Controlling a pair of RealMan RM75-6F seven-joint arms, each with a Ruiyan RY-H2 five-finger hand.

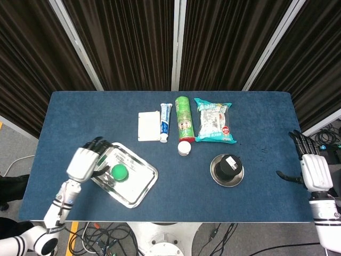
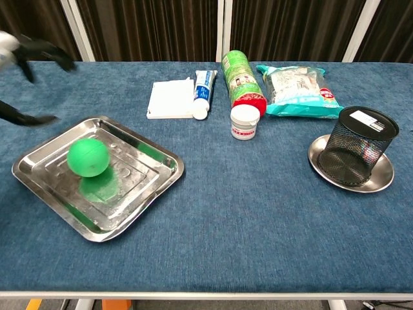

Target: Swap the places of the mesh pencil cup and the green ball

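So the left hand (image 1: 85, 162) is hovering over the left edge of the steel tray (image 1: 143, 185), fingers spread apart and holding nothing; in the chest view only its dark fingertips (image 2: 40, 49) are poking in at the top-left corner. The green ball (image 2: 88, 157) is sitting loose inside the tray, toward its left half, and nothing is touching it. The tray itself is lying near the front-left of the blue table (image 1: 80, 117), turned at an angle, with a strip of bare cloth between it and the front edge. Moving right, a white flat box (image 1: 148, 126), a toothpaste tube (image 1: 165, 122), a green canister (image 1: 184, 118) lying on its side, a small white jar (image 2: 245, 122) just in front of it, and a snack bag (image 1: 213, 120) are lining up in a row across the middle-back of the table. There's a wide open patch of cloth between the tray and the round metal dish (image 2: 381, 177), where the mesh pencil cup (image 2: 359, 146) is standing upside down, close to the front-right. Further right is another bare stretch out to the table's right edge, and the right hand (image 1: 315, 172) is hanging just past that edge, fingers open and splayed, gripping nothing.
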